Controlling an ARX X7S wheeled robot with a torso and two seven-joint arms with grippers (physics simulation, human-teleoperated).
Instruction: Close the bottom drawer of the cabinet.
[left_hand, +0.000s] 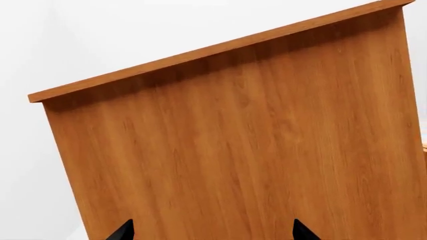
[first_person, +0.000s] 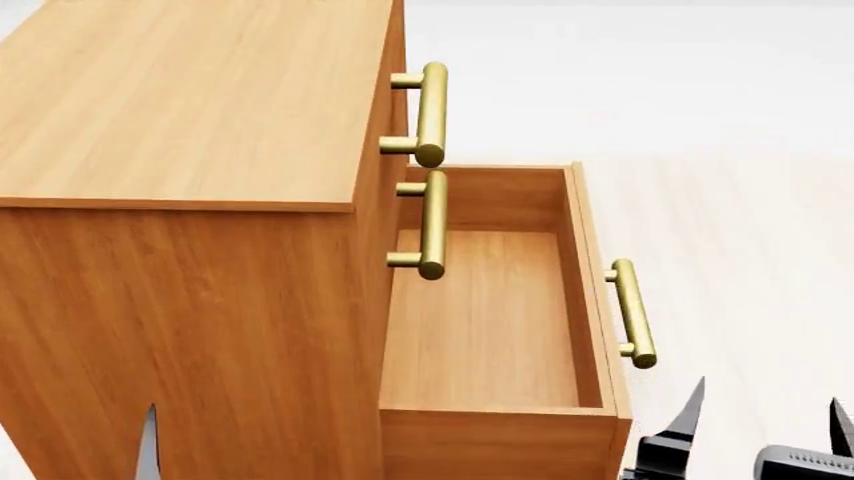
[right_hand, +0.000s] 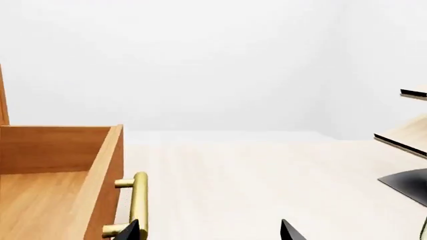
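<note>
The cabinet (first_person: 187, 200) fills the left of the head view, an orange-brown wood-grain box seen from above and from its side. Its 3 drawers face the robot's right. The 2 upper drawers sit flush in the cabinet, and their brass bar handles (first_person: 431, 115) stick out one below the other.

The bottom drawer (first_person: 487, 330) is pulled well out of the cabinet front, so its bare wooden floor and 3 walls are open to view. Its brass handle (first_person: 633, 313) lies along the outer face of the drawer front, on the side away from the cabinet. The pale surface (first_person: 747, 230) stretches beyond the drawer.

The right gripper (first_person: 763, 415) hangs just beside the near corner of the drawer front, on the handle side, not touching it. Its 2 dark fingertips (first_person: 690, 408) stand apart with nothing between them. In the right wrist view the same tips (right_hand: 130, 231) are spread, and the drawer's handle (right_hand: 137, 205) is right by one of them. A pale wooden rack (right_hand: 407, 132) shows at the edge of that view, well apart from the drawer.

The left gripper (left_hand: 211, 231) faces the cabinet's plain side panel (left_hand: 253, 150). Its tips (left_hand: 123, 230) are spread and empty. In the head view only 1 grey tip (first_person: 147, 445) shows against that panel.
</note>
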